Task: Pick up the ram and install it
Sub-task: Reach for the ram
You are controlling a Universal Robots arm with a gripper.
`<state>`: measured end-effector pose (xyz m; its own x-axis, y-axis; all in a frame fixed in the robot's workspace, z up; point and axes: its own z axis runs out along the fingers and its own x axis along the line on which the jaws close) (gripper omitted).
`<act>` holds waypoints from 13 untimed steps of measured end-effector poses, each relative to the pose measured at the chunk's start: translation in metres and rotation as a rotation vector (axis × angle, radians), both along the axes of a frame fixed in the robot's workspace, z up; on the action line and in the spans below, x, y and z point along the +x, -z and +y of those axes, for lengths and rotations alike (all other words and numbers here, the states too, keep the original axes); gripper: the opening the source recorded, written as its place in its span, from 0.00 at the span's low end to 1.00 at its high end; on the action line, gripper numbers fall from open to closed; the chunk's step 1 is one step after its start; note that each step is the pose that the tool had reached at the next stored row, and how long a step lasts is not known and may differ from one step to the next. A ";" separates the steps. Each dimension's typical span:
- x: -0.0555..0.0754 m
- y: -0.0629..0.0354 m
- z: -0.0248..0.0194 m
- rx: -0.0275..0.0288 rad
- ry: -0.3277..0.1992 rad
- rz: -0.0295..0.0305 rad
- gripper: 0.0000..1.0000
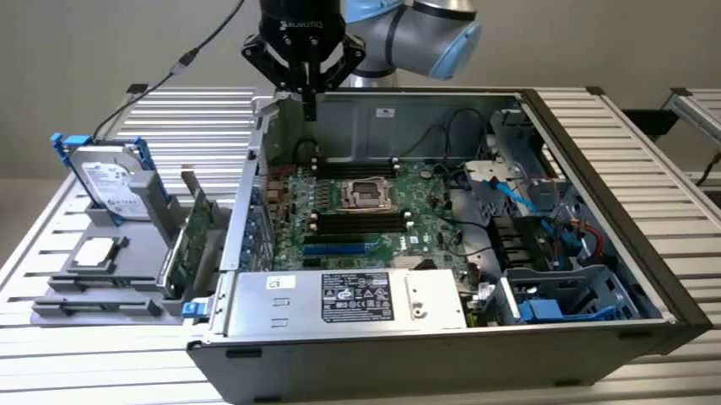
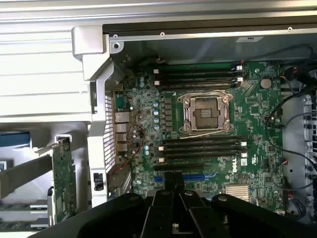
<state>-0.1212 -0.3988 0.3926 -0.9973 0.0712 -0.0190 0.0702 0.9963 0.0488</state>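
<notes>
- Item, black two-finger tool (image 1: 309, 103) on a grey-and-blue arm: it is hanging at the upper centre of the exterior view, above the rear wall of the open grey metal computer case (image 1: 631, 253). Its fingers are pressing together, clenched on nothing.
- Item, the ram (image 1: 100, 305), a long thin dark stick: it appears to be lying on edge in a grey slotted holder at the lower left of the exterior view, well apart from the tool. This identification is uncertain.
- Item, large green expansion card (image 1: 199, 224): it is standing tilted just beside the case's outer wall, left of centre in the exterior view.
- Item, silver hard drive (image 1: 113, 181) in a blue-edged bracket: it is standing upright at the far left.
- Item, long black plastic memory slots (image 2: 198, 74): they are lying in rows on the green motherboard (image 2: 257, 109), on either side of the square metal processor socket (image 2: 205, 113).
- Item, slatted metal bench (image 1: 664, 152): it is carrying the case and the holder.
- Hazards, as judged:
  - A pinch landing off-centre on so thin a stick is likely to tilt it in the holder.
  - The nearby card is inviting a mistaken or glancing contact.
  - A stick arriving skewed over a slot is risking a jam or a bent board.
</notes>
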 end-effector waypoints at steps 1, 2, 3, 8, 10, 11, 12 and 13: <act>0.000 0.0000 0.0000 0.0000 0.000 0.0000 0.11; 0.000 0.0000 0.0000 0.0000 0.000 0.0000 0.11; 0.000 0.0000 0.0000 0.0000 0.000 0.0000 0.11; 0.000 0.0000 0.0000 0.0000 0.000 0.0001 0.11; -0.001 -0.0001 0.0000 -0.0002 0.000 -0.0003 0.11; -0.005 -0.0002 0.0000 -0.0004 0.000 -0.0051 0.11; -0.010 0.0000 0.0000 -0.0001 0.000 -0.0108 0.11; -0.015 0.0001 0.0000 0.0000 0.000 -0.0132 0.11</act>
<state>-0.1357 -0.3988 0.3925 -0.9969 0.0713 -0.0322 0.0696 0.9963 0.0497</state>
